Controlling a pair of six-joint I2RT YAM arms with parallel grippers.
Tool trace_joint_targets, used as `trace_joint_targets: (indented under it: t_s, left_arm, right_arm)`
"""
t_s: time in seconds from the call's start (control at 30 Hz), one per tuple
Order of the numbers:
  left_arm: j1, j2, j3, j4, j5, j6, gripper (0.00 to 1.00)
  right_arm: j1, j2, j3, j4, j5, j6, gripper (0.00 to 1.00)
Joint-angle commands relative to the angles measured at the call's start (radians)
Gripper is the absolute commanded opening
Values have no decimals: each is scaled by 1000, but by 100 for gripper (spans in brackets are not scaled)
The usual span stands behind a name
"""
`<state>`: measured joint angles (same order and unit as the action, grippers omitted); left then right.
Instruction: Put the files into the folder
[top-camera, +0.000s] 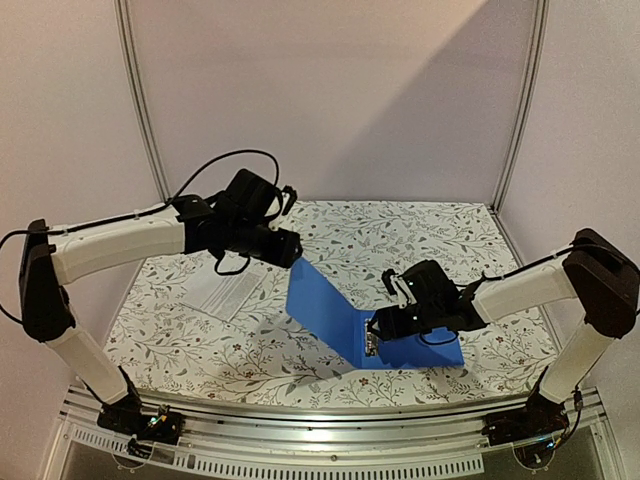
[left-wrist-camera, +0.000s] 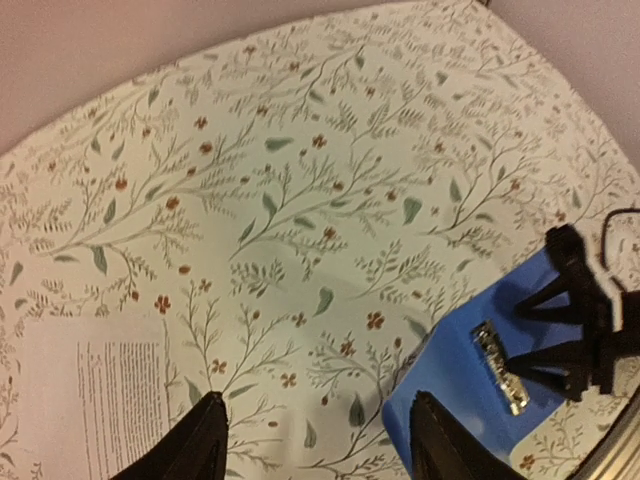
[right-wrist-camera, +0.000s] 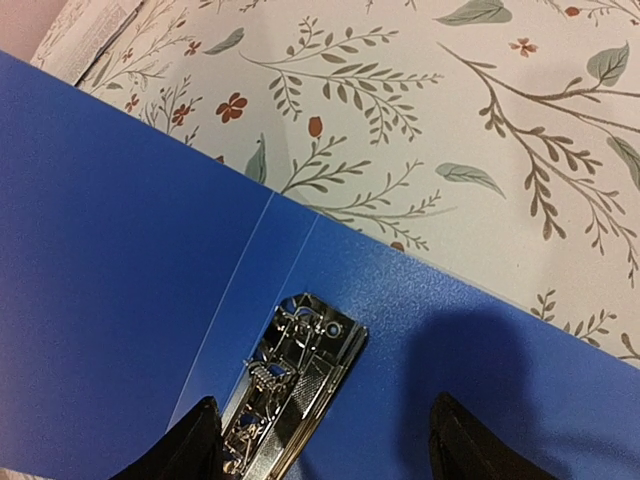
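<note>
The blue folder (top-camera: 325, 305) lies open in the middle of the table. Its left cover stands tilted up and its right cover lies flat. The metal ring mechanism (right-wrist-camera: 295, 380) runs along the inner spine. My left gripper (top-camera: 292, 250) is open at the raised cover's top corner; in the left wrist view (left-wrist-camera: 320, 440) its right finger (left-wrist-camera: 440, 445) overlaps the blue edge (left-wrist-camera: 460, 370). My right gripper (top-camera: 375, 338) is open, low over the flat cover, with the rings between its fingers (right-wrist-camera: 330, 445). The files (top-camera: 225, 290) lie flat on the table to the left and also show in the left wrist view (left-wrist-camera: 100, 400).
A floral cloth (top-camera: 400, 235) covers the table. Pale walls with metal posts (top-camera: 140, 100) close in the back and sides. A metal rail (top-camera: 330, 430) runs along the near edge between the arm bases.
</note>
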<state>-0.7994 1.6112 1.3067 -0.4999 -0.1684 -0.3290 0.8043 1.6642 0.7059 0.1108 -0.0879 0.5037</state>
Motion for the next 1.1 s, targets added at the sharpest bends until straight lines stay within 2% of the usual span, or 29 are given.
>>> trace_joint_targets:
  t_s: [0.0,0.17,0.37,0.43,0.5,0.57,0.67,0.83,1.07]
  left_arm:
    - [-108,21,141,32,-204,64,63]
    - [-195,3,169,209,-118,145,69]
    - [-250,123,276,225,122,131,69]
    - [-297,162,328,208,116,162,69]
    - [-337,198,391,174,46,185,69]
    - [-341,243,464,88,-35,144,67]
    - [-317,321,533,-53,-164,54,62]
    - [-266,393,469,-140,-59,-49,47]
    - [-264,365,301,-167,-64,-97,31]
  right_arm:
    - [6,34,20,-43,13,17,69]
    - [7,38,14,-36,3,25,70]
    - [7,44,14,-33,-1,31,70]
    - [7,43,15,-35,-1,31,70]
    - [6,42,14,-36,-1,32,70]
    - [7,42,13,-36,-2,32,70]
    - [7,40,11,-35,-11,40,70]
    - [6,26,-13,-16,-22,53,70]
    - [7,5,-30,-21,-19,43,69]
